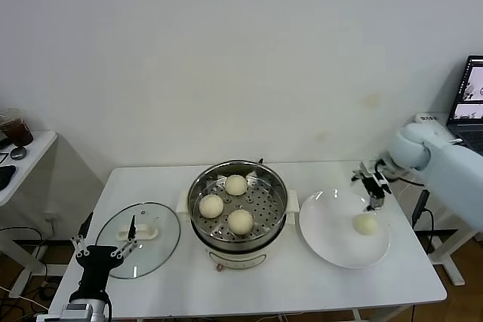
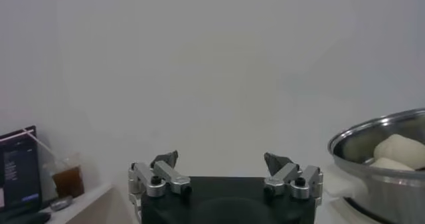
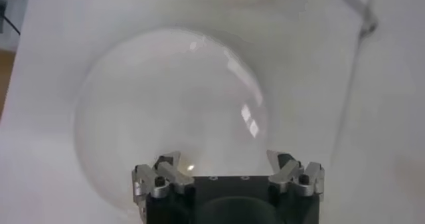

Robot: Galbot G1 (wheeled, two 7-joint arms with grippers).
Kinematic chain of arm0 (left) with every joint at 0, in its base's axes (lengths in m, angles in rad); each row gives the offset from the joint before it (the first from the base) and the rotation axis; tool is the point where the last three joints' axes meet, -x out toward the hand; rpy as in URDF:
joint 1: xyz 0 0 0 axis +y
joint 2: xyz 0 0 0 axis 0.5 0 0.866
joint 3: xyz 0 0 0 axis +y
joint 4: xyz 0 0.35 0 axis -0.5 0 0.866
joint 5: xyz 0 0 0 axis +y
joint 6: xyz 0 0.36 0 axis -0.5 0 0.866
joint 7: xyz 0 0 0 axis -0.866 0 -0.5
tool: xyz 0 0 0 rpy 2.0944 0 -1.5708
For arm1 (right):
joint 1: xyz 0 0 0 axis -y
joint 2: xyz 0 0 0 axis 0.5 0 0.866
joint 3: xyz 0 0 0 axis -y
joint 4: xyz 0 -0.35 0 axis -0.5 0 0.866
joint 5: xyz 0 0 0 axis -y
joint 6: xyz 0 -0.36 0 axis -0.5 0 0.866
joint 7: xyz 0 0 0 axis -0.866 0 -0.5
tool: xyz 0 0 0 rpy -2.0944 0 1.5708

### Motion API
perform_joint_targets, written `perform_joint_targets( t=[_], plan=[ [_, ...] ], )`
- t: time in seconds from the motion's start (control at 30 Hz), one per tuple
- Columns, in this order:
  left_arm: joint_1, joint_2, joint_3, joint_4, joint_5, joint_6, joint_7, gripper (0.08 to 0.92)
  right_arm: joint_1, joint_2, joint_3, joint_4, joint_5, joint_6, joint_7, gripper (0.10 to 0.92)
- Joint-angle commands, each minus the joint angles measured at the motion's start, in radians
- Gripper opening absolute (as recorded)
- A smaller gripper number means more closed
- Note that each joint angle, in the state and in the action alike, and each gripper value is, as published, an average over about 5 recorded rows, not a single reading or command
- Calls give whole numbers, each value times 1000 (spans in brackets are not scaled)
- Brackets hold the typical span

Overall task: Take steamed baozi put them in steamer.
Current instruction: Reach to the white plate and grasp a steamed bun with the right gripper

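The steamer (image 1: pixel 240 256) stands mid-table with three baozi on its perforated tray: one at the back (image 1: pixel 235 184), one on the left (image 1: pixel 211 205) and one at the front (image 1: pixel 240 220). A fourth baozi (image 1: pixel 366 223) lies on the white plate (image 1: pixel 328 224) to its right. My right gripper (image 1: pixel 375 200) is open and empty, just behind and above that bun. In the right wrist view the gripper (image 3: pixel 223 160) hangs over the plate (image 3: pixel 166 92), and the bun is hidden. My left gripper (image 1: pixel 102 253) is open and parked at the front left.
A round glass lid (image 1: pixel 155 245) with a white handle lies left of the steamer, by the left gripper. The left wrist view shows its gripper (image 2: pixel 221 159), the steamer's steel wall (image 2: pixel 372 172) and a bun (image 2: pixel 402 149). A laptop (image 1: pixel 472 103) stands at far right.
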State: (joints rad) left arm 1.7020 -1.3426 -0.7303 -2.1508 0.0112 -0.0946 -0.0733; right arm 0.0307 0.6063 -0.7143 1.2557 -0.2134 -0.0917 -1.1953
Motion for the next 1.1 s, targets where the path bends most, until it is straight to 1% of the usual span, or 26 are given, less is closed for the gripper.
perform_joint_targets(
  t=[0.03, 0.2, 0.4, 0.83, 0.93, 1.1],
  plan=[
    [1, 0, 0, 0, 0, 0, 0, 823, -203, -31, 157, -89, -93, 4, 12, 823],
    [6, -4, -1, -4, 5, 0, 0, 823, -241, 28, 191, -132, -152, 15, 34, 823],
    [14, -6, -6, -14, 6, 0, 0, 823, -248, 80, 200, -165, -175, 21, 42, 823],
    [15, -12, -2, -17, 9, -1, 0, 823, -257, 130, 211, -206, -215, 30, 64, 817],
    [14, -12, -1, -16, 10, -1, -1, 823, -258, 137, 214, -207, -217, 27, 68, 791],
    [14, -12, -1, -18, 9, -1, -1, 823, -252, 146, 215, -205, -221, 22, 72, 716]
  ],
)
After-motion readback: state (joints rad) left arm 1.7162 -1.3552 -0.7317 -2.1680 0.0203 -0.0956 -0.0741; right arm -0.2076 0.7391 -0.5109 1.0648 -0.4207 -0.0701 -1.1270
